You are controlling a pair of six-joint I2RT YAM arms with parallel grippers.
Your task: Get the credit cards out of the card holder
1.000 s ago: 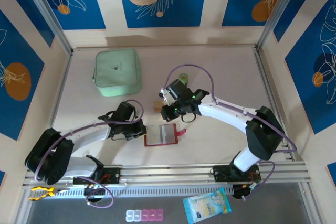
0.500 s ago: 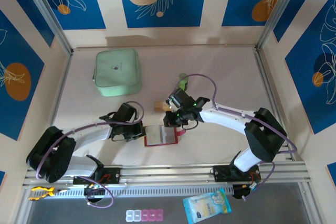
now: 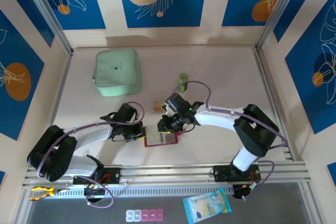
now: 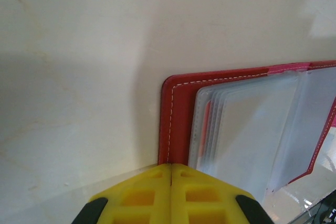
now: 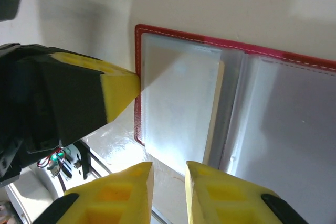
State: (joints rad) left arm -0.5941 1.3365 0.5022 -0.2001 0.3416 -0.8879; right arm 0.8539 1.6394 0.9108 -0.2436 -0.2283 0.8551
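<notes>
Yellow pads point(image 5: 131, 192) of the right gripper point(image 5: 169, 174) stand a narrow slit apart, and we see nothing held between them. They hang just over one edge of the card holder point(image 5: 137, 77), which lies open and flat on the table point(image 3: 226, 77). Directly ahead of these pads, a greyish clear sleeve point(image 5: 178, 103) covers a card point(image 5: 214, 114), of which we can make out only a thin tan edge. The plastic lies between the fingers and the card.

At the holder's red border we note the left gripper point(image 4: 170, 167). Its two pads are pressed together along a single seam, and its tip touches the cover edge. We cannot tell whether any of the cover is pinched there.

From above, both grippers meet at the holder near the table's front, left gripper on its left side and right gripper at its far edge. A small tan piece point(image 3: 157, 106) lies just beyond the right gripper, and a green cylinder point(image 3: 182, 81) stands farther back. A mint-green zip case point(image 3: 116, 72) rests well apart at the far left. Off the table, in front of the arm bases, we see a blue-and-white packet point(image 3: 207, 205) and a pink-and-white pill box point(image 3: 144, 214).
</notes>
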